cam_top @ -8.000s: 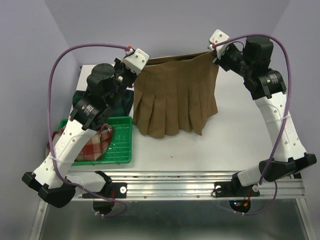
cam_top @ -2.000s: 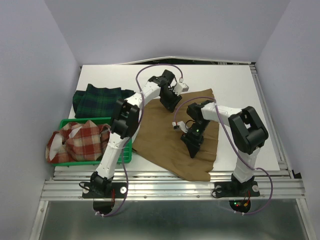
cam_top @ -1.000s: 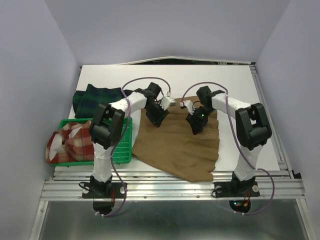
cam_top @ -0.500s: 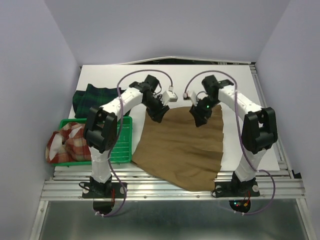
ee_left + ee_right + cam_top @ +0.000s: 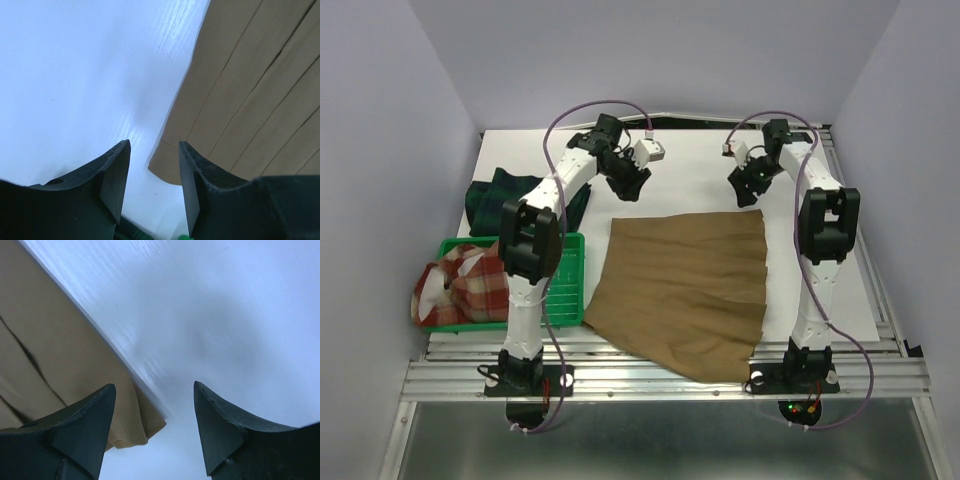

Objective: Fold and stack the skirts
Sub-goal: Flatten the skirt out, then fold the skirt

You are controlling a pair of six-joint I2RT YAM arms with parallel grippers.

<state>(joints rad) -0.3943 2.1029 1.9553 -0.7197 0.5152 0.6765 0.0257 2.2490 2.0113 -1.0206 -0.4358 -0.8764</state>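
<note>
Top external view: tan-brown skirt (image 5: 680,290) lies spread flat on the table (image 5: 695,160). Left gripper (image 5: 626,188) and right gripper (image 5: 745,188) hover near its far corners, jaws parted, holding nothing.

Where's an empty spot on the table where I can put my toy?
Bare table runs right of the tan skirt, and along the far edge behind it, between the left arm and right arm. The left side is crowded: tartan skirt, green tray holding the plaid skirt.

Left arm (image 5: 532,250) and right arm (image 5: 826,225): white link shells, black joint housings. Purple cable (image 5: 590,103) loops off each. Fingers (image 5: 114,175) black, wedge-shaped, matte (slightly scuffed edges). Red-green lights (image 5: 798,408) below right base.
</note>
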